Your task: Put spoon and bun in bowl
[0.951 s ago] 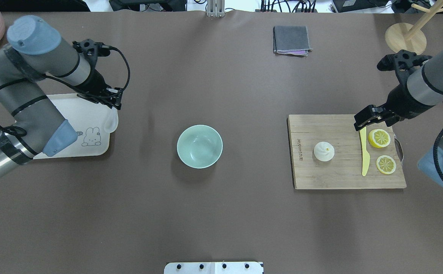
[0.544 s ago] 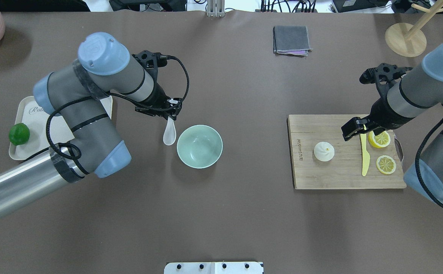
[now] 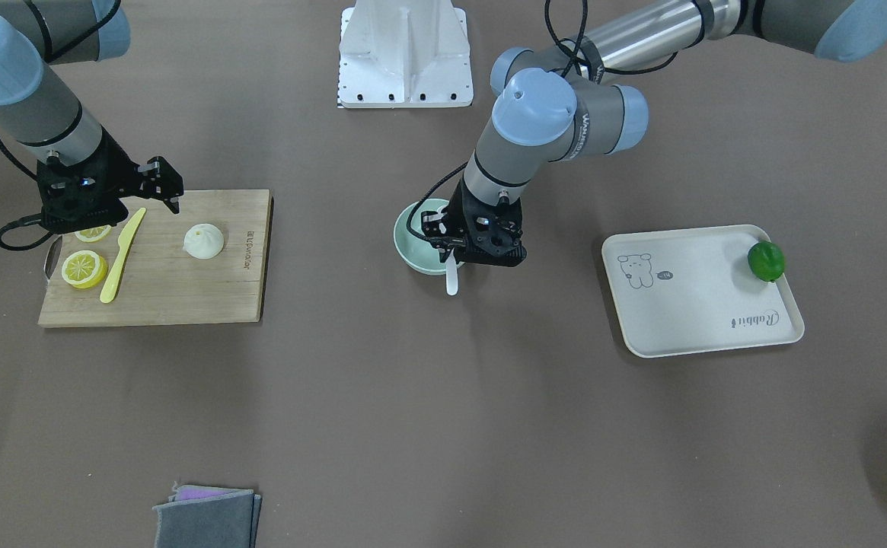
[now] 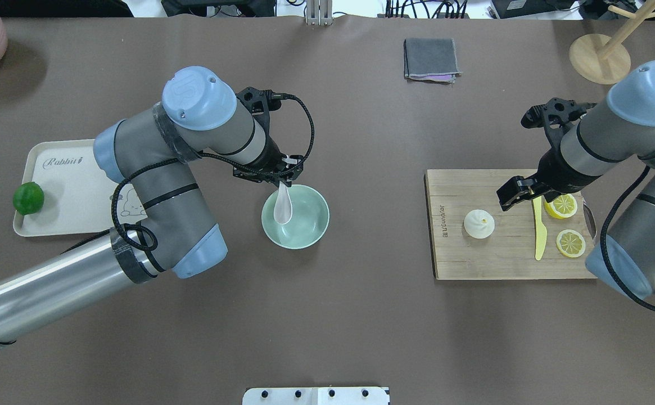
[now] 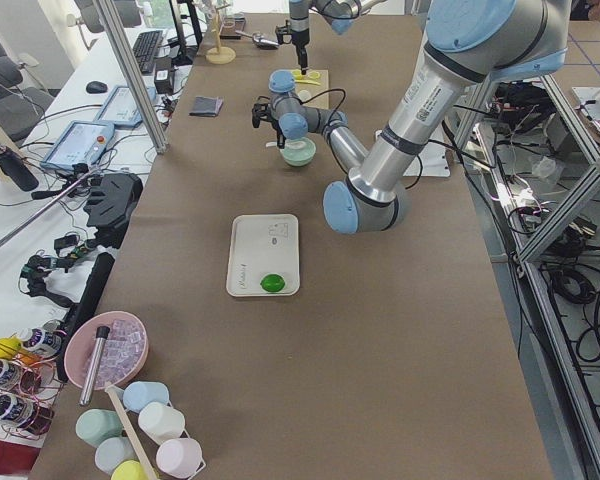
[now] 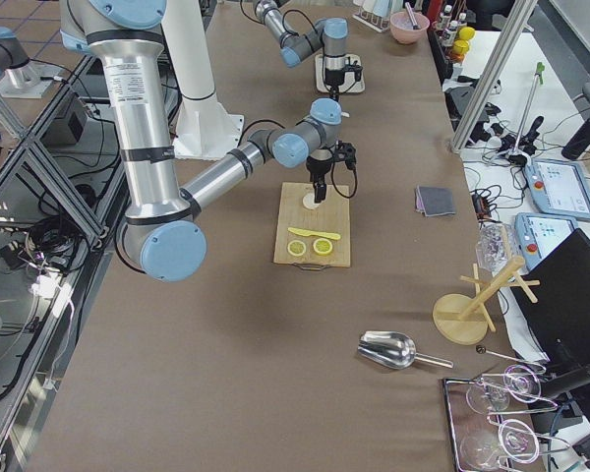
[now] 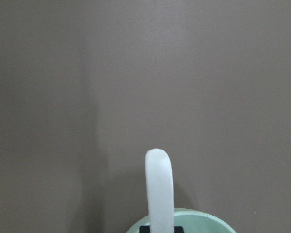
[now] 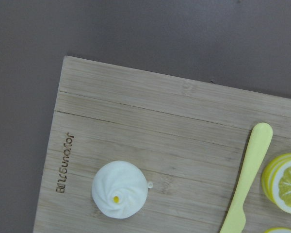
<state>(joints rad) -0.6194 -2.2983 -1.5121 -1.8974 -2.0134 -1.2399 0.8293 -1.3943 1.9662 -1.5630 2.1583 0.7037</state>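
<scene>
Left end effector (image 4: 284,181) clenches spoon (image 4: 283,208) over bowl (image 4: 309,224), right end effector (image 4: 511,194) spread (tray (image 4: 71,188) lettered "Rabbit").

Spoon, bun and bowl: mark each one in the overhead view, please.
spoon (image 4: 283,209), overhead view, on its scoop.
bun (image 4: 479,223), overhead view, on its pleated top.
bowl (image 4: 309,216), overhead view, on its bare inner wall.

White spoon (image 4: 283,205), mint-green bowl (image 4: 307,219)

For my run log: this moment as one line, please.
left gripper: shut on spoon, over bowl | right gripper: open, above board | bun: on board
</scene>
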